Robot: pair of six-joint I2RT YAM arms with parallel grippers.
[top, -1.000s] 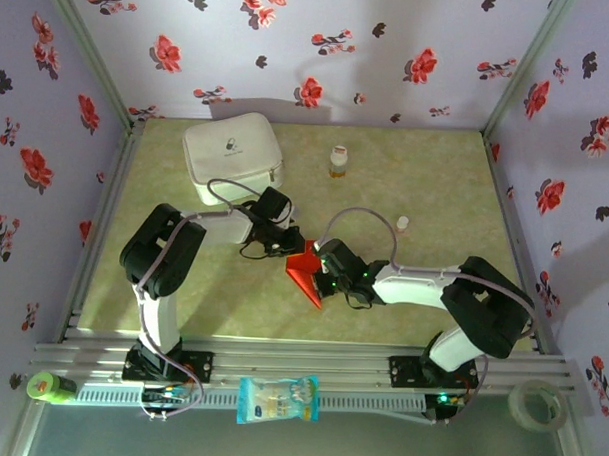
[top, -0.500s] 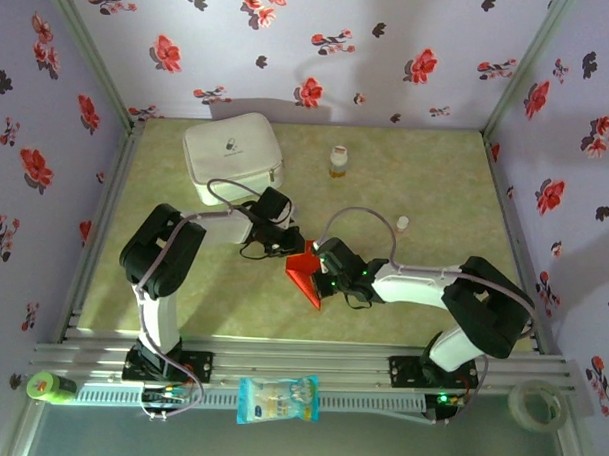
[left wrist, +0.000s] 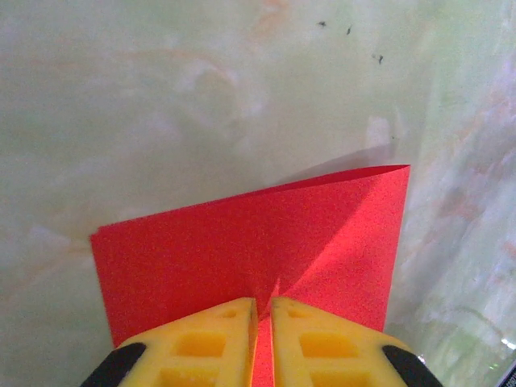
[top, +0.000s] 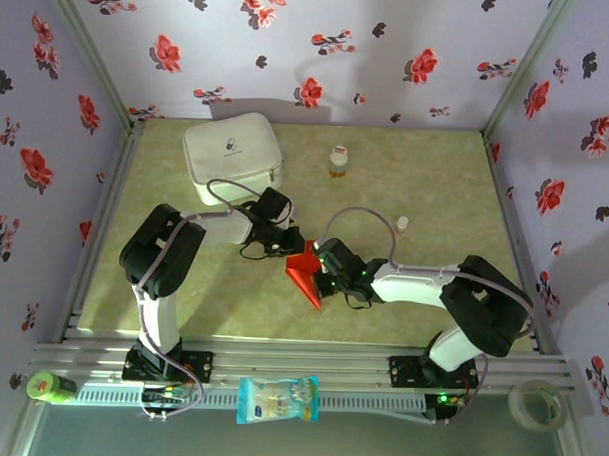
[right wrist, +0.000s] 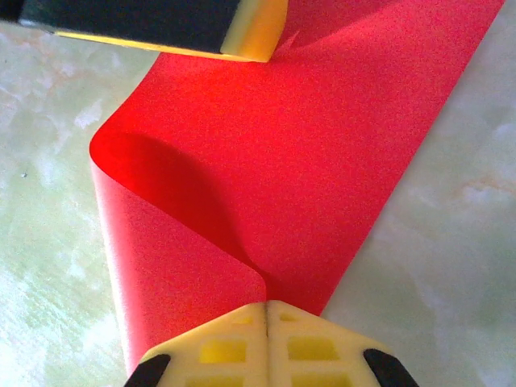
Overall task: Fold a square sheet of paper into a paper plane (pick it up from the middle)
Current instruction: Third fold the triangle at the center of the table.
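green table (top: 436, 173): left gripper (left wrist: 263, 305) and right gripper (right wrist: 266, 308) both pinch red paper (right wrist: 322, 153), curled in right wrist view

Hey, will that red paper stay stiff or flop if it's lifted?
Probably floppy: the red paper curls into a loose loop by the right end effector. Likely very light, being thin. It seems to crease easily, wrinkling at the left end effector.
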